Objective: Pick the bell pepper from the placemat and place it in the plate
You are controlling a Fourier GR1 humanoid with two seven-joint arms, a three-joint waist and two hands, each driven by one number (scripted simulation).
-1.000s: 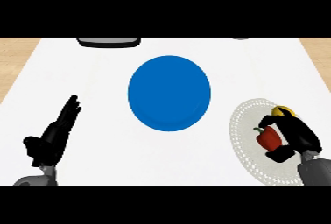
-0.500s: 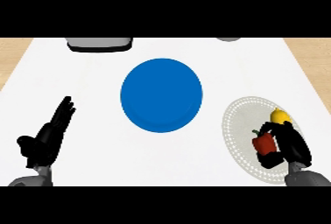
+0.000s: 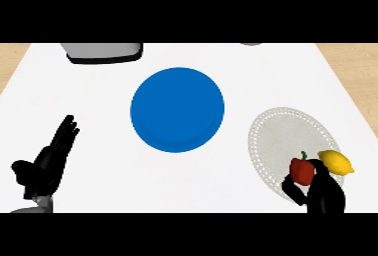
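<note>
Bell pepper point(image 3: 301, 171) sits lower right of frame, on the near part of the white placemat point(image 3: 284, 131), red with a green stem poking up.

Left to right:
- Left hand point(image 3: 46, 166), lower left: fingers straight, released, resting at the edge, holding nothing.
- Grey bin-like thing point(image 3: 102, 52), top left, partly cut off.
- Blue plate point(image 3: 177, 109), centre of the desk point(image 3: 88, 105), nothing on it; that's the target.
- Placemat right of the plate, well apart from the left hand.
- Right hand point(image 3: 322, 192), lower right: fingers curled around the pepper's lower body, thumb on its left flank, so grasping it.
- Lemon point(image 3: 336, 162) just beside the pepper, on its right.

Handling guess: light, hollow, fairly stiff shell, glossy skin so likely slippery. Take it across the widest part of the body, not the stem. Mind the lemon, it could get nudged.
</note>
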